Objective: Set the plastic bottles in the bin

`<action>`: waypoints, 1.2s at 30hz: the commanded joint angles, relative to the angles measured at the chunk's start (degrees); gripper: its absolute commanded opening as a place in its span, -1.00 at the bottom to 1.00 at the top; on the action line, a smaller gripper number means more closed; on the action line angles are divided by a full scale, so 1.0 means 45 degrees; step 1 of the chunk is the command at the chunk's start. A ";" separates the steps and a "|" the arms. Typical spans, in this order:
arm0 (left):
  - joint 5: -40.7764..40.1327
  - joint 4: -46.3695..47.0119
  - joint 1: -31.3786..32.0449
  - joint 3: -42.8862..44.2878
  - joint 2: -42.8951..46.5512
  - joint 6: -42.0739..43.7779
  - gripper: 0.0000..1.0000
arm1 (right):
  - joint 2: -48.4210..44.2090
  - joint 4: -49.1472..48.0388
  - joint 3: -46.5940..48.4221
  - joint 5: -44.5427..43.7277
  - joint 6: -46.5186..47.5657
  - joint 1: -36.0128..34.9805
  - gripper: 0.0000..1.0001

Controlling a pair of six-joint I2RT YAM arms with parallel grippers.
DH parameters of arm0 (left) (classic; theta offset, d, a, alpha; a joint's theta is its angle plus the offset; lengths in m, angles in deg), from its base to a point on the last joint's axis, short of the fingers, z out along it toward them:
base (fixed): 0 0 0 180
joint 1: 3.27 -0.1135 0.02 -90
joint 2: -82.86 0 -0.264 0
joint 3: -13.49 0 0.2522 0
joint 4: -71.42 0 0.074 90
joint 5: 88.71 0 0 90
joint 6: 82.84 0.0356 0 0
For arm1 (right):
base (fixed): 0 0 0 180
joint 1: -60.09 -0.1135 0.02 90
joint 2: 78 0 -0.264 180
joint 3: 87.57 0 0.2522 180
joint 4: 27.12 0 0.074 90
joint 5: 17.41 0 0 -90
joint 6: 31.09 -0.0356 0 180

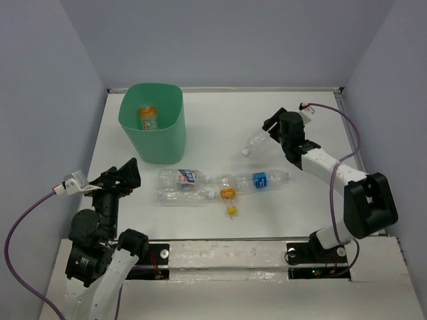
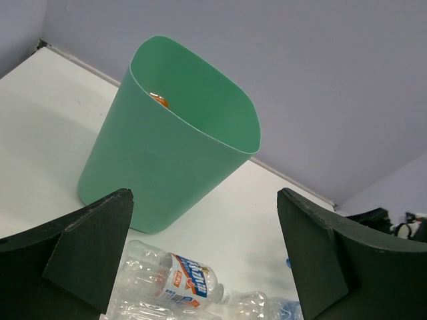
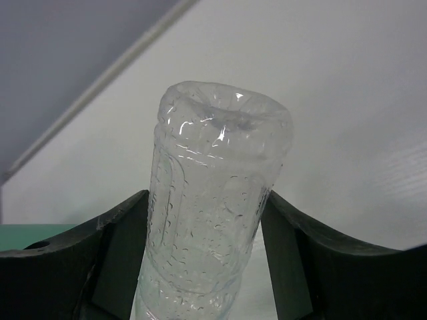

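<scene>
Clear bottle (image 3: 213,200) between right hand (image 3: 203,227) fingers, bin (image 1: 157,143) well apart leftward.

Far left: bin (image 1: 160,143), one bottle (image 1: 147,118) inside. Centre, nearer than bin: row of bottles (image 1: 180,179). Behind row's right end: held bottle (image 1: 255,141).

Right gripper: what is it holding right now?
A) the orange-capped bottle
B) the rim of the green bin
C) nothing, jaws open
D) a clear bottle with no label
D: in the right wrist view the right gripper is closed against both sides of a clear bottle.
</scene>
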State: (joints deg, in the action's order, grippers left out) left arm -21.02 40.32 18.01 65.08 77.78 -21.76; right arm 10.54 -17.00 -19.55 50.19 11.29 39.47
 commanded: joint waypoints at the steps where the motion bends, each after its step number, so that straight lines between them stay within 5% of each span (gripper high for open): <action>1: 0.0015 0.0671 0.0018 -0.0163 0.0036 0.0256 0.98 | -0.1860 -0.3291 0.0323 -0.0298 0.1751 -0.0825 0.24; 9: -0.0687 0.0339 -0.0002 -0.0007 0.0036 -0.0114 0.98 | -0.0732 -0.5926 0.4631 0.0267 0.6021 -0.4067 0.21; 16: -0.1118 0.0182 -0.0002 0.0052 0.0250 -0.0193 0.98 | 0.3349 -0.7392 1.0391 0.1674 0.8899 -0.5729 0.27; 22: -0.0942 0.0280 0.0076 0.0013 0.0270 -0.0134 0.98 | 0.7293 -0.5392 1.6051 0.2708 0.9603 -0.6140 0.28; 24: -0.0961 0.0260 0.0135 0.0013 0.0270 -0.0115 0.98 | 0.8774 -0.4198 1.7370 0.3196 1.0070 -0.6314 0.48; 29: -0.0981 0.0280 0.0213 -0.0006 0.0270 -0.0095 0.98 | 0.9487 -0.3196 1.8295 0.4175 1.0855 -0.6804 0.98; 36: -0.0903 0.0299 0.0193 0.0013 0.0172 -0.0076 0.98 | 0.7577 -0.2219 1.7107 0.4644 1.1070 -0.6804 0.99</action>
State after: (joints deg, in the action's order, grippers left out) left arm -24.43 39.82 18.80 65.08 78.29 -22.42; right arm 54.16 -26.99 59.03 68.57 58.87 9.20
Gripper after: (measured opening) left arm 0.989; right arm 0.994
